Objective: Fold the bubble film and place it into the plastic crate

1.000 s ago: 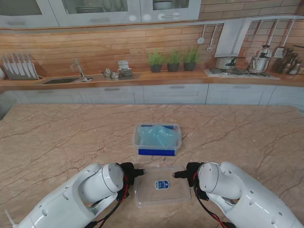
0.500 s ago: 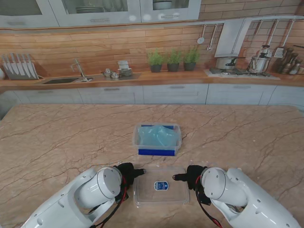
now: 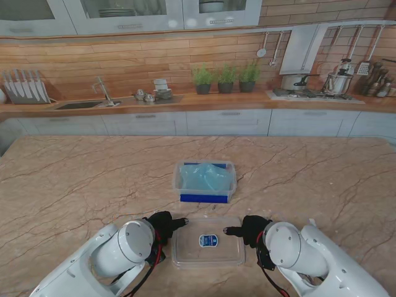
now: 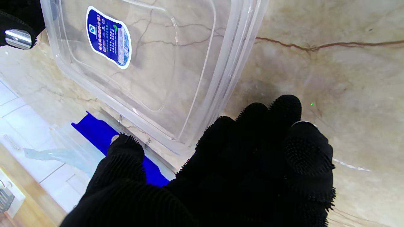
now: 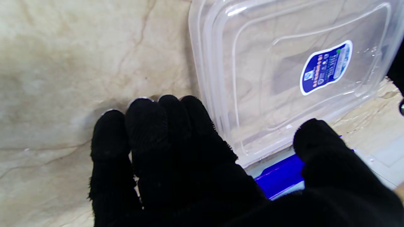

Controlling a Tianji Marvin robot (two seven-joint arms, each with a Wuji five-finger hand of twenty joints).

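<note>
The clear flat plastic lid with the blue sticker point(image 3: 208, 250) is still about the same distance from the clear plastic crate with the blue front point(image 3: 205, 181). The black-gloved left hand point(image 3: 162, 225) and black-gloved right hand point(image 3: 250, 230) beside the lid are still close to it.

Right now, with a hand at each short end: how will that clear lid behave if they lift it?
The clear lid looks thin and see-through, so probably light and somewhat flexible; it may bow if squeezed. Its glossy, smooth rim suggests it could slip against the left hand or right hand. It lies flat on the marble table, so sliding seems likelier than tipping.
</note>
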